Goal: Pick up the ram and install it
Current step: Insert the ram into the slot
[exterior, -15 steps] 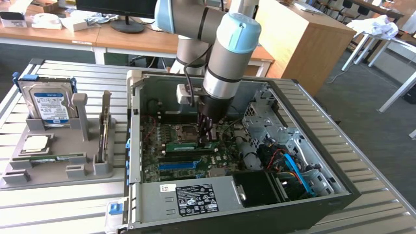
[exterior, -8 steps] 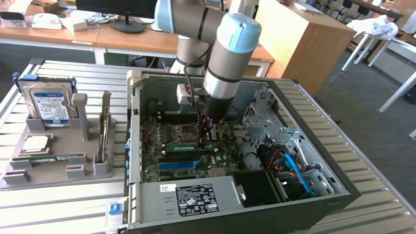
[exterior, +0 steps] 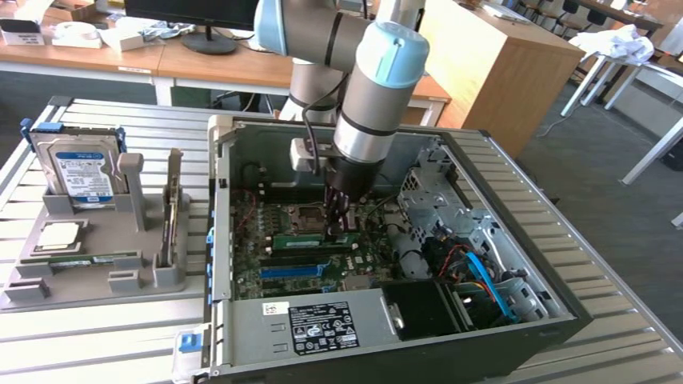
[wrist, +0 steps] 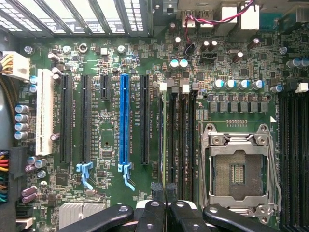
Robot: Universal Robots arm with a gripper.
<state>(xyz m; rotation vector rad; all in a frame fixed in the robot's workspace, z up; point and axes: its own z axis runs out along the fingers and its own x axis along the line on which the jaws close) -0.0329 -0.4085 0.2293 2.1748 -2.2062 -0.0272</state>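
gripper [exterior: 341, 228] pinched on the ram [exterior: 306, 238] over the memory slots [wrist: 181, 135], deep in the open pc case [exterior: 513, 240]

the fingers [wrist: 155, 193] stand almost together, apparently closed on the thin top edge of the ram [wrist: 161, 135], which stands edge-up along the outermost slot on the motherboard [wrist: 106, 145], between the cpu socket [wrist: 236, 169] and the blue expansion slot [wrist: 124, 121]; whether it is fully seated i cannot tell; the stick looks light, stiff and brittle, best held by its bare long edges and kept square to the slot, since a tilt could strain board and contacts; room is tight: socket frame close on one side, capacitors [wrist: 178, 63] by the slot ends, drive cage [exterior: 437, 204] and cables [exterior: 485, 276] near the arm.
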